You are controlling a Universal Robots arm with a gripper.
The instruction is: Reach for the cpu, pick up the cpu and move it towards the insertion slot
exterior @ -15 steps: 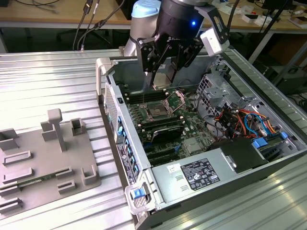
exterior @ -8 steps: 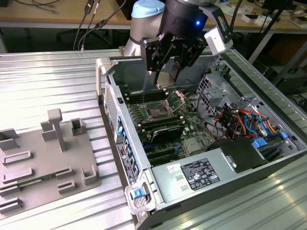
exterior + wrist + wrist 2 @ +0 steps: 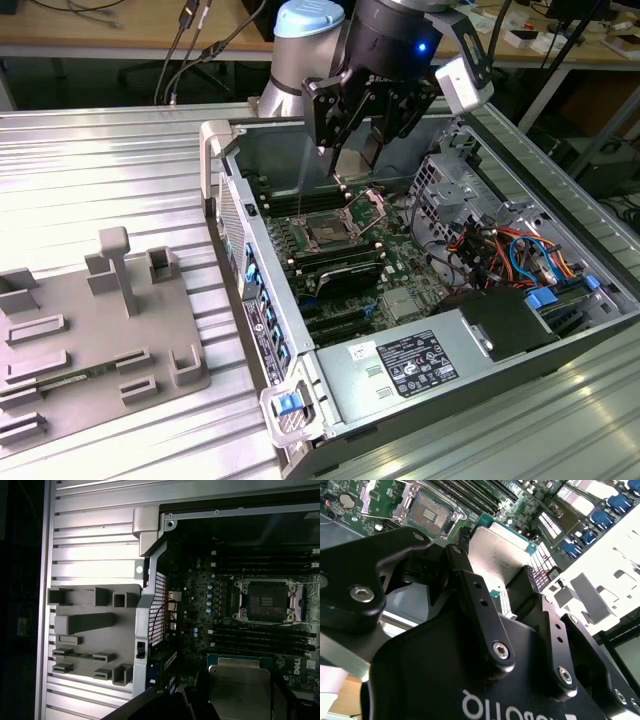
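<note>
The gripper (image 3: 512, 587) hangs inside the open computer case (image 3: 300, 400), above the motherboard, its two fingers (image 3: 475, 605) closed on opposite edges of the cpu (image 3: 495, 555). The insertion slot (image 3: 329, 232) lies just below, lid open. Judged from its look, the chip is light, stiff, smooth and fragile underneath; an edge grip suits it best.

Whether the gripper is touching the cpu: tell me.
Touching. In the second wrist view the gripper has its fingers closed against the cpu edges, holding it above the board.
</note>
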